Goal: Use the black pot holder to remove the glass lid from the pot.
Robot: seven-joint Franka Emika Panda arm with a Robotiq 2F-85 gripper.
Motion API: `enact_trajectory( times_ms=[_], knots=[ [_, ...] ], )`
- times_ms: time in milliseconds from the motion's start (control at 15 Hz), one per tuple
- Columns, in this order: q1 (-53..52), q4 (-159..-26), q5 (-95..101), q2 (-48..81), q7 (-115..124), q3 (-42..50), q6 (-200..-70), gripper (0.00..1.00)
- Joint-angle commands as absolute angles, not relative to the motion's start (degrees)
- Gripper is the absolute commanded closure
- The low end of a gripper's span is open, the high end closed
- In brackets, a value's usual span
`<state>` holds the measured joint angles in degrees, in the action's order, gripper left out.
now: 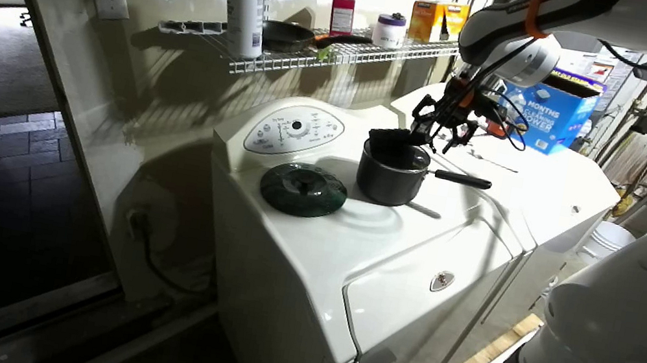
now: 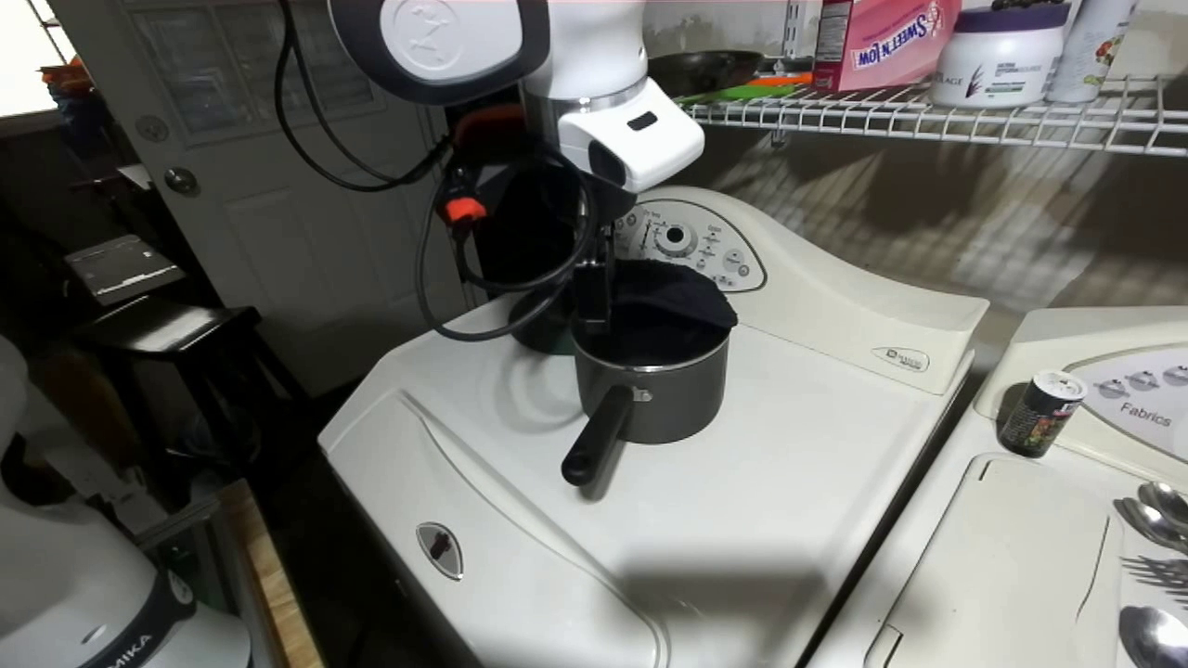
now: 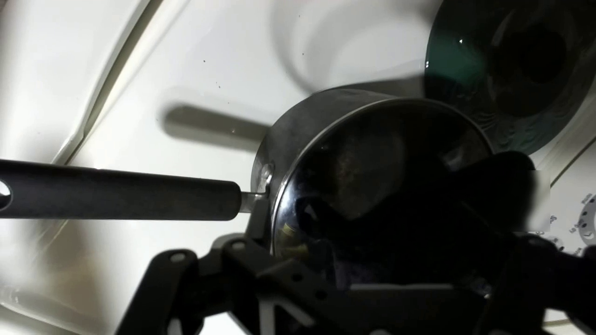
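The dark grey pot [image 1: 389,179] stands on the white appliance top, its long black handle [image 2: 599,436] sticking out to the side. The black pot holder [image 2: 673,297] is draped over part of the pot's top and reaches past the rim. A shiny, see-through surface inside the rim appears to be the glass lid; its knob does not show. Right above the pot, my gripper [image 1: 435,142] has its fingers spread. In the wrist view one finger [image 3: 260,214] is near the handle's root; the opposite one merges with the dark cloth. Nothing appears clamped between them.
A dark green flat disc [image 1: 303,190] lies beside the pot, toward the dial panel [image 1: 296,129]. Behind runs a wire shelf [image 1: 346,47] with a bottle, pan and boxes. A blue box [image 1: 552,111], a small can [image 2: 1041,413] and cutlery [image 2: 1155,575] stand or lie farther along.
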<state>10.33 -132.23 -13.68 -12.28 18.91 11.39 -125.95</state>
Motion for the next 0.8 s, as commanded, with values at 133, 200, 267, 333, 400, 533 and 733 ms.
enact_trajectory(
  times_ms=[133, 200, 267, 333, 400, 533, 733],
  knots=[
    [11.6, -128.4, -8.4, -14.5, 24.5, 9.3, -119.5, 0.0],
    [11.6, -127.4, -7.1, -15.0, 26.3, 8.6, -118.5, 0.0],
    [11.4, -126.6, -6.5, -15.2, 27.0, 8.1, -118.7, 0.0],
    [11.2, -125.6, -5.6, -15.4, 27.7, 7.5, -118.1, 0.0],
    [11.0, -124.7, -5.1, -15.1, 28.0, 6.8, -118.7, 0.0],
    [10.7, -122.1, -3.2, -13.1, 28.7, 5.4, -119.6, 0.0],
    [10.5, -116.7, -0.5, -7.8, 31.7, 3.8, -119.0, 0.0]
  ],
)
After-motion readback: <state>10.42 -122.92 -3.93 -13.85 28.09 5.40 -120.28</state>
